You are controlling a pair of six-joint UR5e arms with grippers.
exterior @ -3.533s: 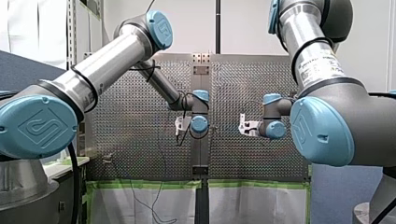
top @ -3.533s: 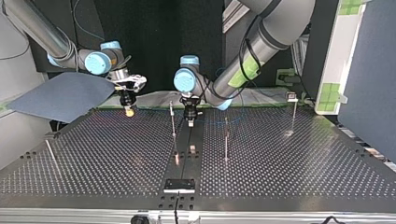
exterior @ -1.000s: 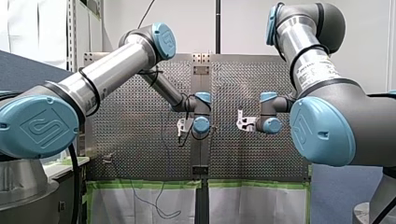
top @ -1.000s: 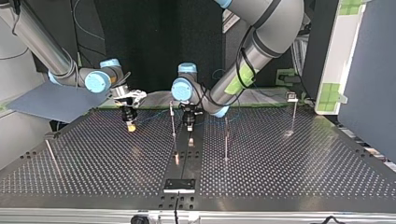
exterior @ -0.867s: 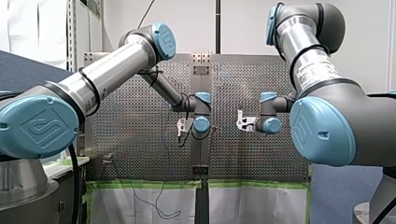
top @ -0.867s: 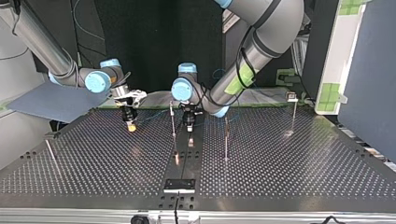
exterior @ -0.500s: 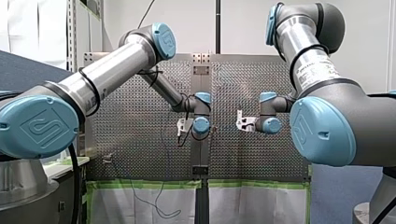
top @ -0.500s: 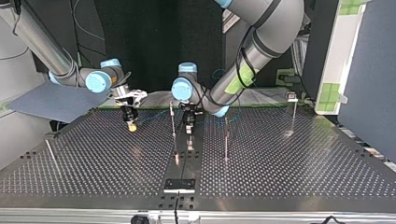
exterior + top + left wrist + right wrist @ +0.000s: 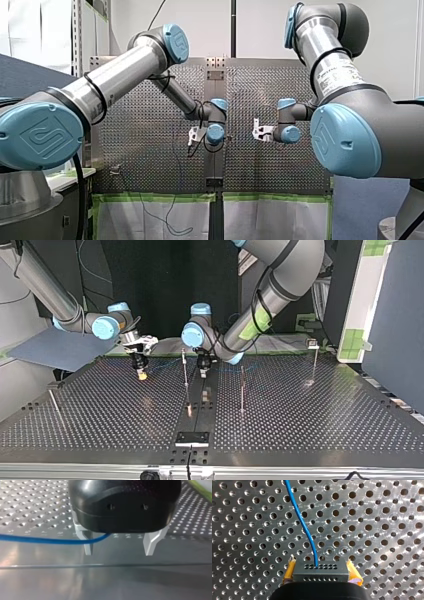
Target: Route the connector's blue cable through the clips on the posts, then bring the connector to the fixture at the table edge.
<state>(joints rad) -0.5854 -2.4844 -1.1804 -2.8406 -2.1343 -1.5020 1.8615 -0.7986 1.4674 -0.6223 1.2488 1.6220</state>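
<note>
The black connector (image 9: 320, 570) sits between the yellow pads of my right gripper (image 9: 321, 576), which is shut on it just above the perforated table. Its blue cable (image 9: 300, 520) leads away from the connector across the holes. In the top view my right gripper (image 9: 142, 372) hangs at the left. My left gripper (image 9: 203, 370) hangs at the middle, beside a thin post (image 9: 185, 371). The left wrist view shows my left gripper (image 9: 119, 551) open, its metal fingers (image 9: 88, 545) apart. The blue cable (image 9: 47, 540) crosses in front of one finger, not clamped.
More posts stand at the top view's middle right (image 9: 242, 389), far right (image 9: 315, 364) and near left (image 9: 54, 408). A black fixture (image 9: 192, 438) sits at the near table edge. A dark centre strip (image 9: 201, 405) runs down the table. Loose cable hangs off the table's edge (image 9: 167, 220).
My left gripper has opened and let go of the blue cable. My right gripper has hardly moved and keeps the connector.
</note>
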